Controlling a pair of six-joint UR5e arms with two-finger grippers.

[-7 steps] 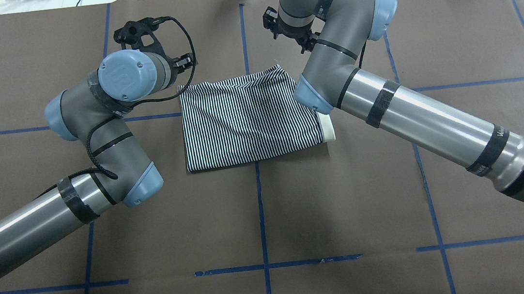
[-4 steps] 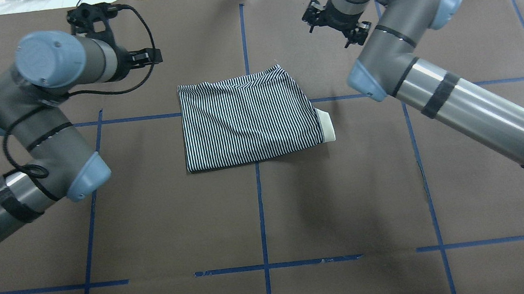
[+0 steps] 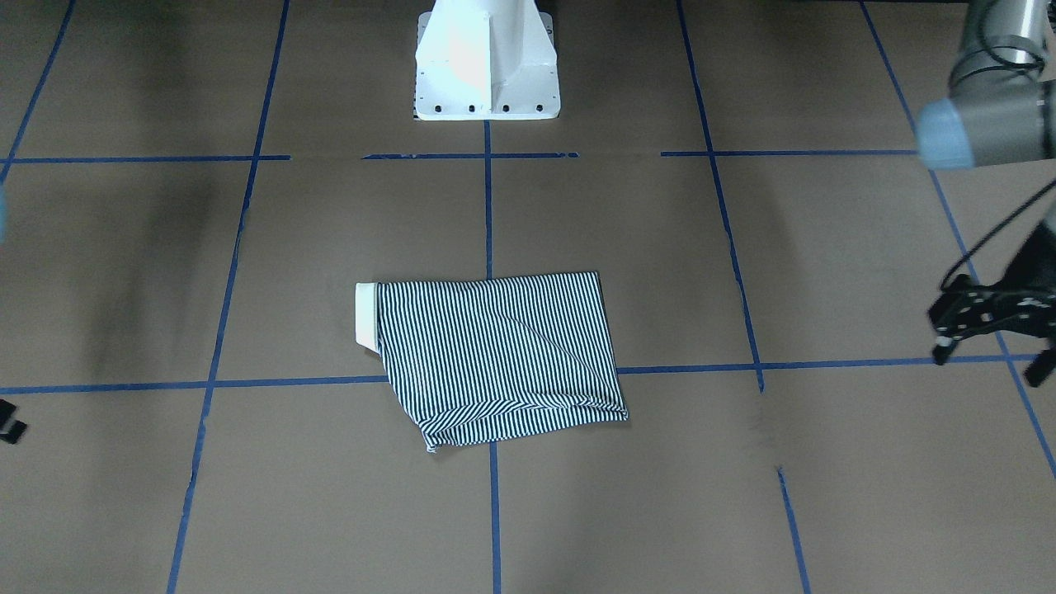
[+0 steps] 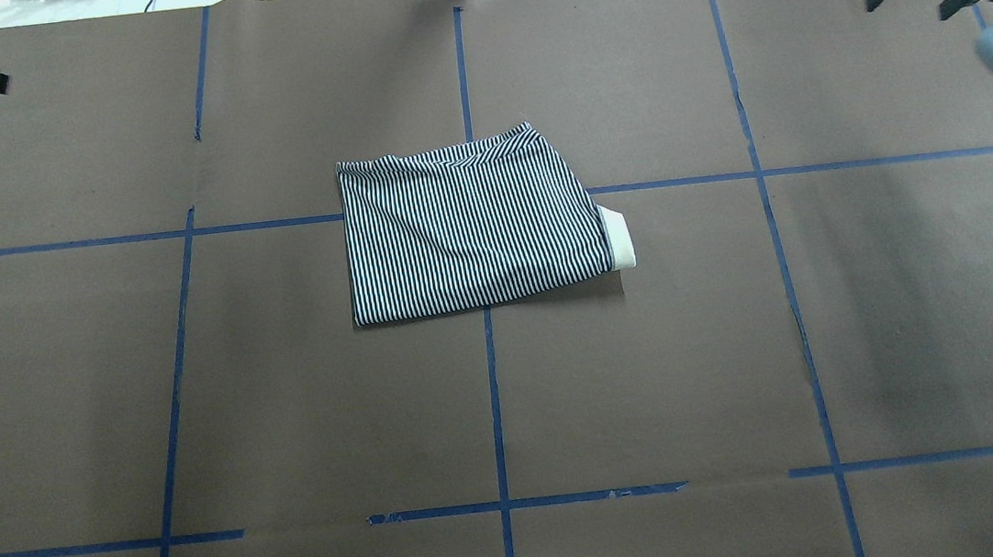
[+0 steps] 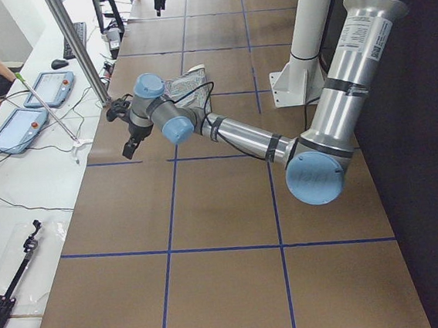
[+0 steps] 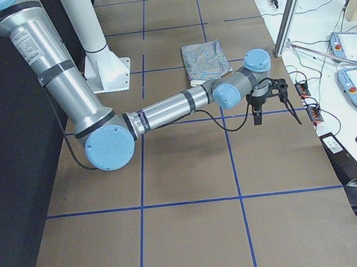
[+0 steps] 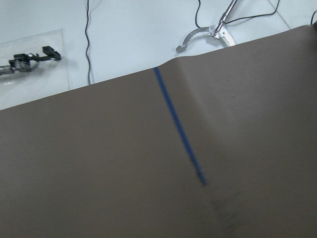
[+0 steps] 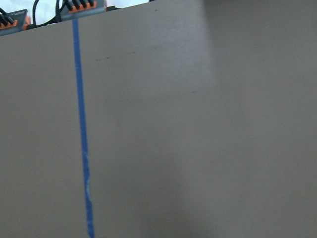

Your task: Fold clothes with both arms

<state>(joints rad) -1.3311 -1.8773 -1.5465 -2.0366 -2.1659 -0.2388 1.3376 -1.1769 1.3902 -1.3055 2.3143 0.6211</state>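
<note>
Both arms have just swung outward. A second ago they hung over the shirt's far corners. Now the left pincer (image 3: pixel 986 367) and the right pincer (image 4: pixel 909 6) sit out at the desk's (image 4: pixel 289 411) far corners, fingers spread and holding nothing. The polo shirt (image 4: pixel 472 226) lies alone mid-desk as a compact striped rectangle, its cream collar (image 4: pixel 620 242) poking out on the robot's right side. To me the folding looks finished, or nearly, though the far edge slants a little. The white pedestal base (image 3: pixel 487 66) stands at the robot's side, well away from the shirt, and a metal tool (image 7: pixel 208 34) lies off the desk's far edge.
</note>
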